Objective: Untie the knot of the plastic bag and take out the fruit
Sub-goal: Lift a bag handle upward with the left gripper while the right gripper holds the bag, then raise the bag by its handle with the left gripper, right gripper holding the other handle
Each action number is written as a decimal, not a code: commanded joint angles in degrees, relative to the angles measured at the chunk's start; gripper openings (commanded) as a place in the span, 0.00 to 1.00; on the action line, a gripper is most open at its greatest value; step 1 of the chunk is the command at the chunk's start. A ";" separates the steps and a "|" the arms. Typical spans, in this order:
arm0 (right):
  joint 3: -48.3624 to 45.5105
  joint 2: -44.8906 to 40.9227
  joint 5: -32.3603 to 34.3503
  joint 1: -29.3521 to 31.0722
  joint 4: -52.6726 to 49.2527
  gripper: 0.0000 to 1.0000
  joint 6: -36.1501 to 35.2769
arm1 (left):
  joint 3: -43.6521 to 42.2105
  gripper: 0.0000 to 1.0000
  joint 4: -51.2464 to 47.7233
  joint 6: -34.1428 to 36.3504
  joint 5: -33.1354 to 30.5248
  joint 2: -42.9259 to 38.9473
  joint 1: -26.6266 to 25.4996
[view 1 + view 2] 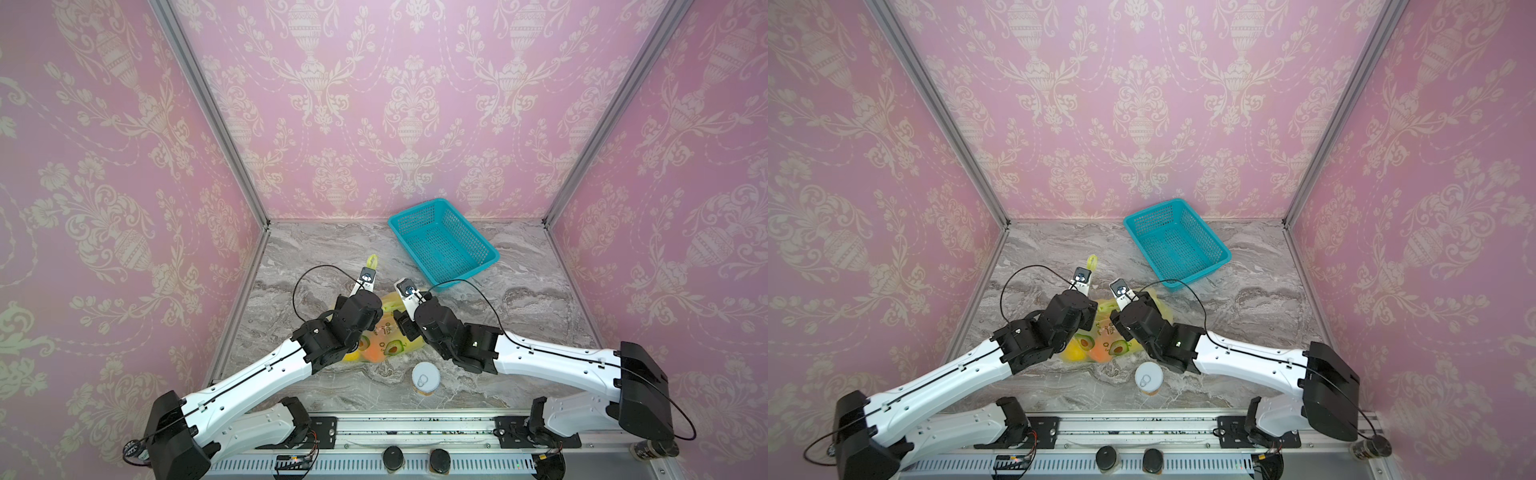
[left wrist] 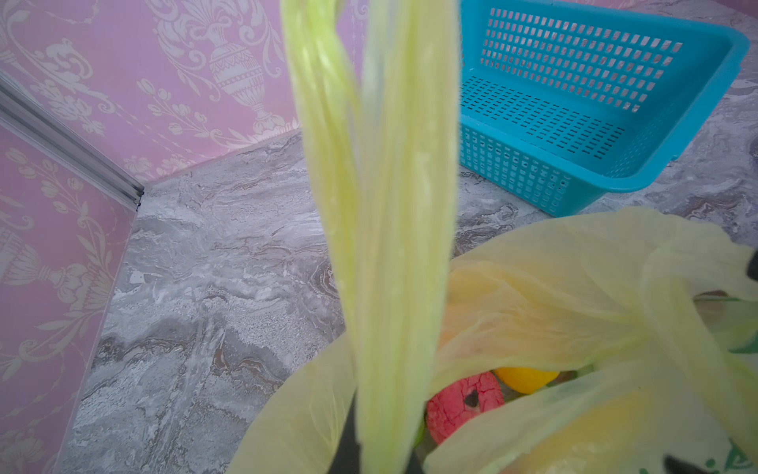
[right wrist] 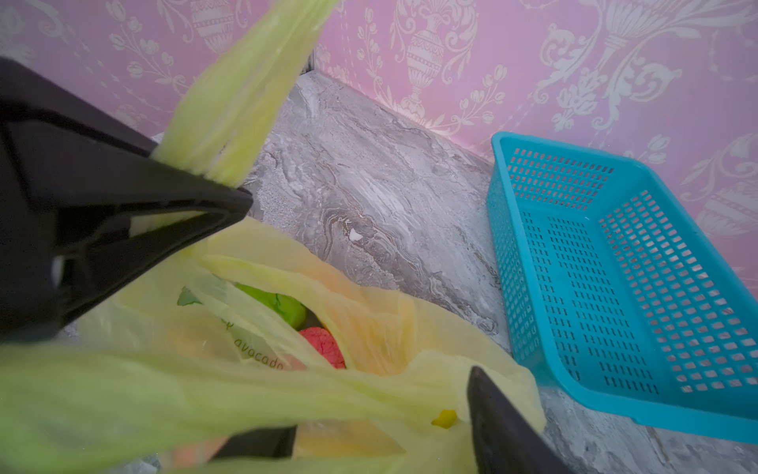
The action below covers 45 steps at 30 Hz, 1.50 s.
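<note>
The yellow-green plastic bag [image 1: 388, 336] lies mid-table between both arms, its mouth open. No knot is in view; the two handle strips run apart. My left gripper [image 2: 381, 459] is shut on one handle strip [image 2: 393, 205] and holds it up, its loop [image 1: 372, 261] poking out beyond the gripper. My right gripper [image 3: 381, 439] is open over the bag's mouth, with the other strip lying across between its fingers. Fruit shows inside: a pink-red round one [image 2: 463, 400], a yellow one [image 2: 525, 377] and a green one [image 3: 279, 303].
A teal mesh basket [image 1: 442, 243] sits tilted at the back right, near the pink wall. A white-lidded can [image 1: 426, 376] stands close in front of the bag. Both forearms reach in above the marble tabletop [image 1: 519, 311].
</note>
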 commanded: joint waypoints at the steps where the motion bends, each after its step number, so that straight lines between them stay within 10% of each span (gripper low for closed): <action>1: 4.98 0.61 4.60 -0.18 -1.75 0.11 -0.53 | 0.31 0.00 -2.34 0.17 -1.20 -2.03 0.99; 19: 23.32 2.71 -3.28 -12.73 -10.91 0.00 15.90 | 21.68 0.00 -15.77 -0.79 2.10 -3.42 14.26; 31: 16.61 4.10 -4.92 -13.23 -5.60 0.00 18.65 | 4.87 0.00 -23.52 -14.20 1.53 -14.28 14.26; 36: 15.33 4.23 -4.27 -13.61 -5.11 0.00 18.78 | 7.74 0.20 -23.68 -11.86 0.20 -12.98 14.26; 40: 12.98 2.74 -3.42 -13.59 -4.39 0.00 18.78 | 15.82 0.64 -24.36 -8.25 -1.04 -9.86 14.26; 45: 11.40 1.10 -4.96 -13.62 -4.45 0.00 19.21 | 30.36 0.79 -24.26 -1.82 -1.10 -5.46 14.26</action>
